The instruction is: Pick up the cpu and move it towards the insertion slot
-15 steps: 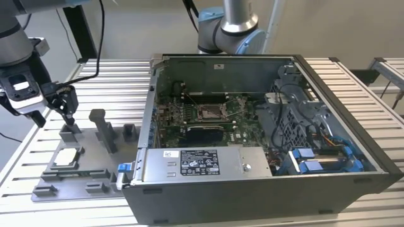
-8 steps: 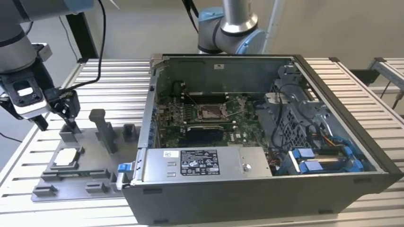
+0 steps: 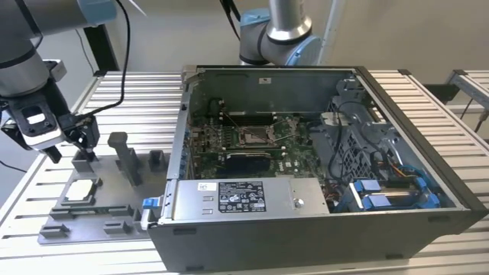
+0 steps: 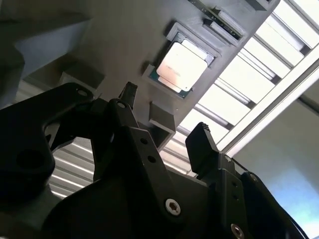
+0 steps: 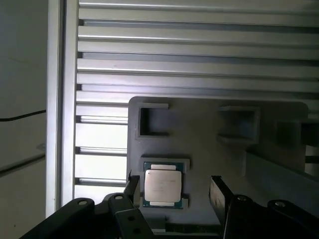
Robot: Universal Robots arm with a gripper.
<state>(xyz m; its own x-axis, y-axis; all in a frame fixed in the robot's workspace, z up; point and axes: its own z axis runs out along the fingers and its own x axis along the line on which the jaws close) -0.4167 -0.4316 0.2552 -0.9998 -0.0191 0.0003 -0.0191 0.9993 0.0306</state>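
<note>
— What are you holding, and where is the chip?

— Nothing. My black two-fingered gripper hangs with its jaws spread wide and nothing between them. The cpu, a small flat square chip with a silvery metal face and tan-green edges, lies below me, apart from my fingers. In the first wrist view it lines up in the gap between them.

— Why does it lie like that?

— It rests face-up in a shallow square recess of the grey moulded plastic tray. I judge the recess is there to keep it square and in a known spot. My spread is wider than the chip, I take it so the fingers can pass down outside its edges and not press on the metal face.

— Anything crowding you?

— The upright grey plastic blocks of that tray stand just beside me. Whether a fingertip touches the nearest one, I cannot tell.

— And the target?

— The insertion slot, a square socket with a shiny silver frame and a dark centre ringed by green circuit board, is well apart from me, toward the exterior view's right. It sits inside the dark grey metal computer case, which lies open side up, so the socket can be reached from above. The pick itself is not yet made.
</note>
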